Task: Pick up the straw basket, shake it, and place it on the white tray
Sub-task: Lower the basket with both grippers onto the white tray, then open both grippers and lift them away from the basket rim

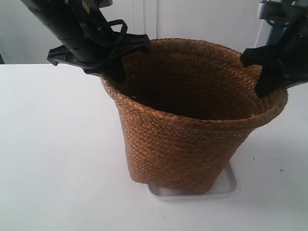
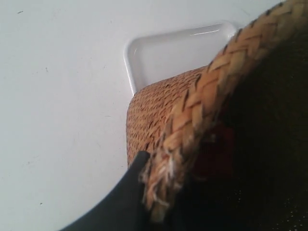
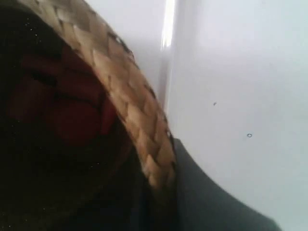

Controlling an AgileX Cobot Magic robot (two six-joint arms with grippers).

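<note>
White tabletop [image 1: 48,144] — the straw basket [image 1: 183,149] is leaning directly over the white tray [image 1: 232,185], left gripper [image 2: 161,192] and right gripper [image 3: 161,190] clamping its rim.

No legible text, label, number or sign anywhere.

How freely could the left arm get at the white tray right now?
Probably not freely: the left gripper grips the straw basket by its rim, and the basket covers most of the white tray, leaving only one end bare.
</note>
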